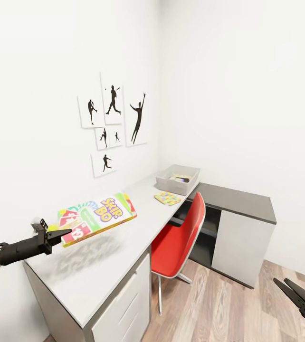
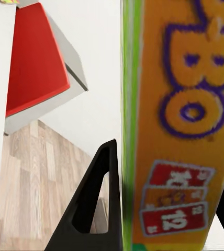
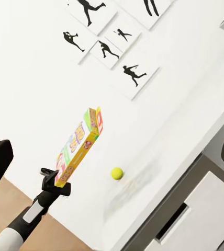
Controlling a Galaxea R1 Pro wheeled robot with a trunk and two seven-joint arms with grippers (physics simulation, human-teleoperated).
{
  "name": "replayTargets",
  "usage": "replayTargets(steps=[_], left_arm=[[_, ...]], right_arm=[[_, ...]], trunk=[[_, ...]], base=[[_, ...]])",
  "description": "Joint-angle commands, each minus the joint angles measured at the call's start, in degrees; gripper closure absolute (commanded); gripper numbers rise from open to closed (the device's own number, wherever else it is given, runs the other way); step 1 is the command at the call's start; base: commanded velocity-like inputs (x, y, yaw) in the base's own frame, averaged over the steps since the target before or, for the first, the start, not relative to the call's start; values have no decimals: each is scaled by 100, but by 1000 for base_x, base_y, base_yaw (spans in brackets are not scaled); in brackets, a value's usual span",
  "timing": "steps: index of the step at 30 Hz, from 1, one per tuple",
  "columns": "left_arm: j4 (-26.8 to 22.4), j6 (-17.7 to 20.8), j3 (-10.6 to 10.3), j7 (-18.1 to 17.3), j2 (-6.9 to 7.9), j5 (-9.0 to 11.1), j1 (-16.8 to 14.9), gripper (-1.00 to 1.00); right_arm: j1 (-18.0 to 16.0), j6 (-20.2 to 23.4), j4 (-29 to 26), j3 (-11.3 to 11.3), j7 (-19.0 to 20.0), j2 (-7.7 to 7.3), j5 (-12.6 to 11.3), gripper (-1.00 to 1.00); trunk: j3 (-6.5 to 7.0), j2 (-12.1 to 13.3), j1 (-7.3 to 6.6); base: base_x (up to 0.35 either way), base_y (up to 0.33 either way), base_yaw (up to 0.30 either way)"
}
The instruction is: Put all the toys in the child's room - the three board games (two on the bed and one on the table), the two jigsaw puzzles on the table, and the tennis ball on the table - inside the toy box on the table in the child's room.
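My left gripper (image 1: 53, 236) is shut on the short end of the green-white SKIP-BO board game (image 1: 98, 217) and holds it nearly flat in the air above the near end of the long grey table (image 1: 100, 270). In the left wrist view the box (image 2: 180, 130) stands between the dark fingers (image 2: 93, 209). The right wrist view shows the tennis ball (image 3: 117, 173) on the table below the held box (image 3: 80, 144). At the table's far end stands the grey toy box (image 1: 177, 177) with something flat inside, and a jigsaw puzzle (image 1: 167, 197) lies just in front of it. My right gripper (image 1: 296, 292) hangs open low at the right.
A red chair (image 1: 181, 237) is tucked under the table's middle. A lower dark-topped cabinet (image 1: 240, 204) adjoins the far end. White drawers (image 1: 124, 304) sit under the near end. Sports posters (image 1: 112, 123) hang on the wall. Wood floor (image 1: 228, 308) lies open at the right.
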Motion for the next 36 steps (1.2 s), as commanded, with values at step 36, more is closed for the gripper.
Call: replayTargets(steps=[36], left_arm=[[-88, 85, -104, -666, 508, 7, 6, 100]], right_arm=[[0, 38, 236, -25, -4, -36, -34, -100]], trunk=[[804, 1442, -791]], base=[[0, 0, -249]])
